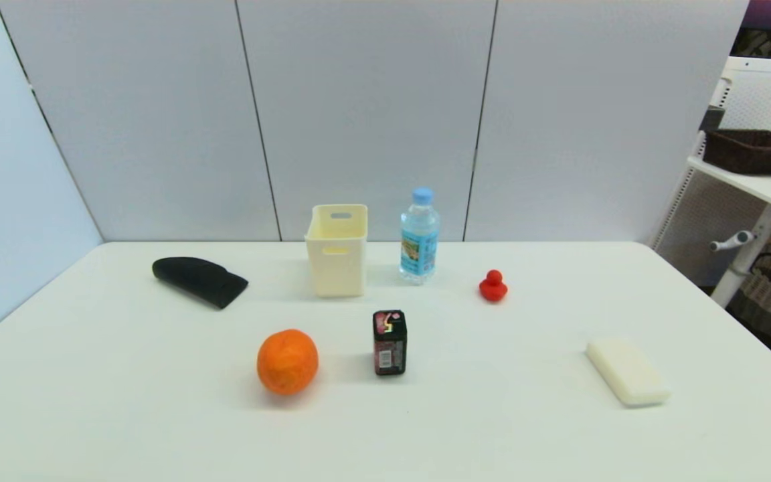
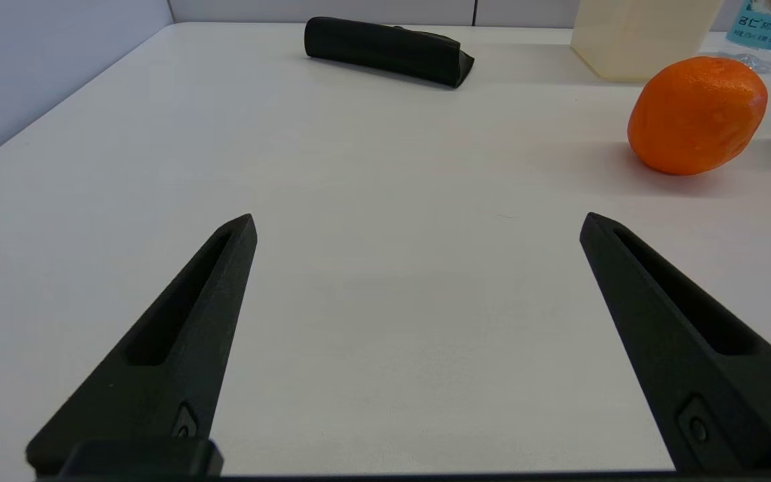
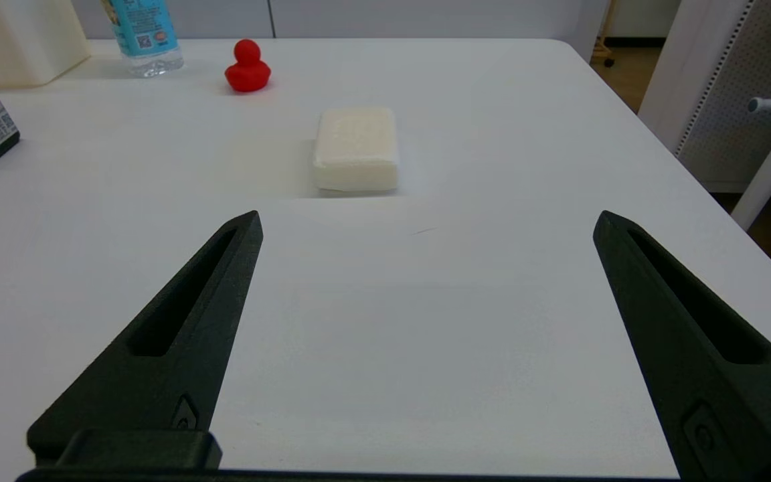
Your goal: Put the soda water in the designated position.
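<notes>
Clear plastic blue-capped soda water bottle [image 1: 419, 235] stood upright at 12 o'clock; left gripper [image 2: 417, 224], right gripper [image 3: 427, 222] wide open, empty. Advisable: grasp mid-label, level.

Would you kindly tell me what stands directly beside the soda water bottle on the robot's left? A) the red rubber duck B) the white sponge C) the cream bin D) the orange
C: in the head view the cream bin stands upright just left of the soda water bottle, with a narrow gap between them.
</notes>
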You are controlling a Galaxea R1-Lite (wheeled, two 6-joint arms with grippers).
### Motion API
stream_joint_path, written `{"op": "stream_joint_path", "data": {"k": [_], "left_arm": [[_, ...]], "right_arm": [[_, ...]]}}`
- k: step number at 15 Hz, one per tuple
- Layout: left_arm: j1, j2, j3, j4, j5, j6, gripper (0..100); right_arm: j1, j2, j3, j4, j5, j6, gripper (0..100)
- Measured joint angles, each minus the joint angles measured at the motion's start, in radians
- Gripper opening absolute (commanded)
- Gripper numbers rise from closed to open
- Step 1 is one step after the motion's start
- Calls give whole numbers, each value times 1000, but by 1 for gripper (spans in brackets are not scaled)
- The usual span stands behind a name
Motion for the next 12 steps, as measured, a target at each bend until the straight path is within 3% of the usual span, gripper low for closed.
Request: {"op": "stream_joint_path", "data": {"k": [12], "left_arm": [[0, 0, 3, -3, 3, -30, 100]], "right_arm": [[0, 0, 0, 0, 0, 0, 100]]}}
